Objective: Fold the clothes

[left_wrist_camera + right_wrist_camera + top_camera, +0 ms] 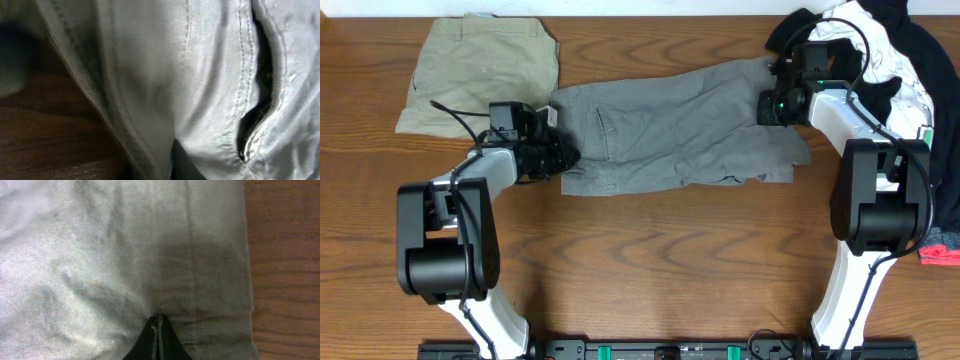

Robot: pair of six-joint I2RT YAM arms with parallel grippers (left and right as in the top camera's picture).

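Observation:
The mid-grey shorts point(680, 130) lie spread across the middle of the table, waistband end to the left. My left gripper point(560, 155) is at that left edge. In its wrist view the grey cloth point(165, 65) fills the frame, with a pocket opening point(260, 115) to the right, and the gripper point(175, 160) is closing on a fold of it. My right gripper point(772, 105) is at the shorts' right end. There its dark fingertips point(167, 340) press together with a thin edge of the grey cloth point(100, 255) pinched between them.
Folded beige khaki shorts point(480, 65) lie at the back left. A heap with a white shirt point(865, 35) and black garments point(930, 60) fills the back right corner. A pink-edged piece point(940, 255) lies at the right edge. Bare wood point(285, 255) borders the cloth.

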